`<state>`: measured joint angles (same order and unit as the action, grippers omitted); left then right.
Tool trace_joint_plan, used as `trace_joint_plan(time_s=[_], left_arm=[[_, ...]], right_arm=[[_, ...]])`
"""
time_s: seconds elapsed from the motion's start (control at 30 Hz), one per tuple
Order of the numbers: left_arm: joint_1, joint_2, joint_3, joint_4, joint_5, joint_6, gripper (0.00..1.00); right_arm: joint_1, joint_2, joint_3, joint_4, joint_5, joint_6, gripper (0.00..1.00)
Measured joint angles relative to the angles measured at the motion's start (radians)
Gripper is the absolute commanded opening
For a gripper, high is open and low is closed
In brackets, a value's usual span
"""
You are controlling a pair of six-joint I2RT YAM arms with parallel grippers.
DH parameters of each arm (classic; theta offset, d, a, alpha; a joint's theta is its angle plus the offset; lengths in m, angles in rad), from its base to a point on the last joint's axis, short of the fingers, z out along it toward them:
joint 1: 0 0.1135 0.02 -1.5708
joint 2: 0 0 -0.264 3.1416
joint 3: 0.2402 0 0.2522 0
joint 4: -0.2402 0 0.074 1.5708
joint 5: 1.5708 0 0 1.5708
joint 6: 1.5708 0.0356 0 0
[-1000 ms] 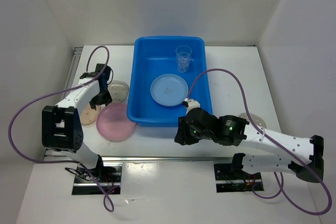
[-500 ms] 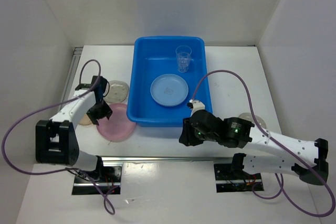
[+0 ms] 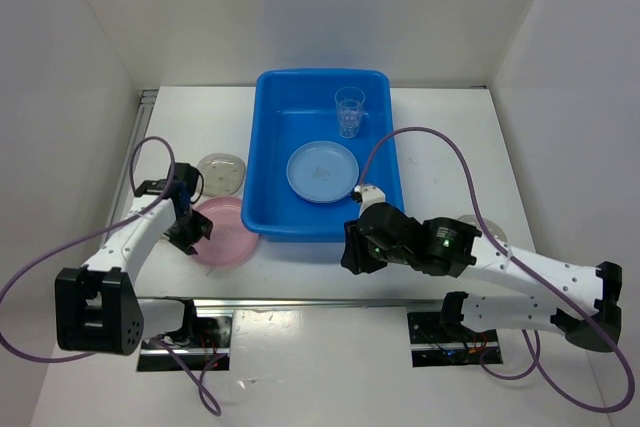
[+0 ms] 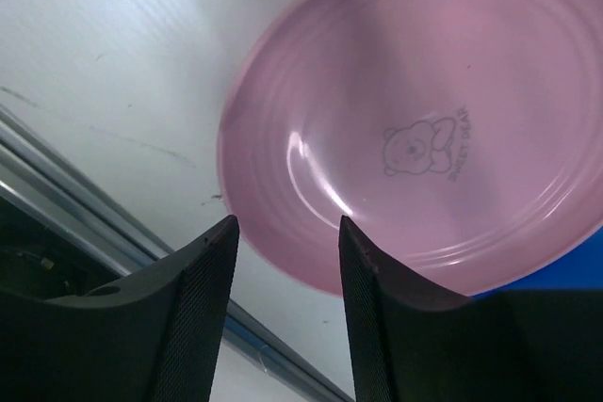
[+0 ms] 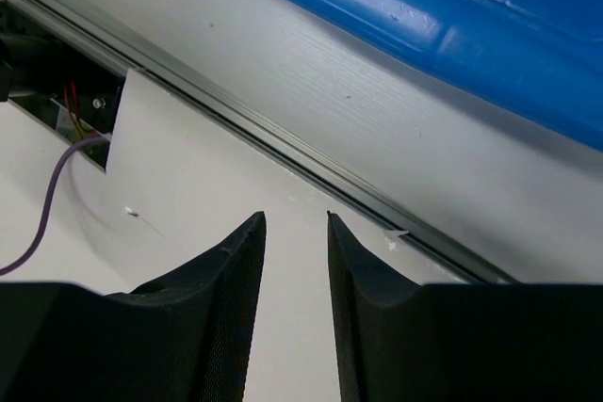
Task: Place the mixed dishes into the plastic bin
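Observation:
The blue plastic bin (image 3: 262, 147) stands mid-table and holds a light blue plate (image 3: 322, 171) and a clear cup (image 3: 349, 111). A pink plate (image 3: 228, 234) with a bear print (image 4: 424, 120) lies on the table against the bin's left front corner. My left gripper (image 3: 188, 235) (image 4: 287, 228) is open just above that plate's near left rim, with nothing between its fingers. A grey speckled plate (image 3: 222, 173) lies behind the pink one. My right gripper (image 3: 350, 252) (image 5: 295, 218) is open and empty in front of the bin's front wall (image 5: 452, 16).
Another small plate (image 3: 490, 232) lies at the right, partly hidden by my right arm. A metal rail (image 5: 283, 148) runs along the table's front edge. White walls close the table on three sides. Purple cables loop from both arms.
My left gripper has moved toward the front, from beside the grey speckled plate to the pink plate's left rim. The right gripper has shifted only slightly in front of the bin.

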<state>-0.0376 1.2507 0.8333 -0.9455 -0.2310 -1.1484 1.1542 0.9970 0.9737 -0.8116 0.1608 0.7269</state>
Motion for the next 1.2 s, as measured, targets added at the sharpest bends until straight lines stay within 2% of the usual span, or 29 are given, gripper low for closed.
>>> trace_joint_plan(time_s=[0.27, 0.43, 0.73, 1.2], left_arm=[[-0.009, -0.062, -0.007, -0.066, 0.005, -0.087, 0.54], [-0.066, -0.053, -0.007, -0.076, 0.012, -0.141, 0.54], [-0.14, -0.032, -0.133, -0.008, 0.099, -0.267, 0.53], [-0.15, -0.1, -0.261, 0.1, 0.129, -0.377, 0.45]], right_arm=[[-0.011, 0.026, 0.014, -0.005, -0.008, -0.043, 0.38], [-0.018, 0.027, 0.016, -0.005, -0.012, -0.06, 0.38], [-0.026, 0.027, 0.04, -0.013, -0.016, -0.071, 0.38], [-0.036, 0.033, 0.056, -0.032, -0.019, -0.071, 0.38]])
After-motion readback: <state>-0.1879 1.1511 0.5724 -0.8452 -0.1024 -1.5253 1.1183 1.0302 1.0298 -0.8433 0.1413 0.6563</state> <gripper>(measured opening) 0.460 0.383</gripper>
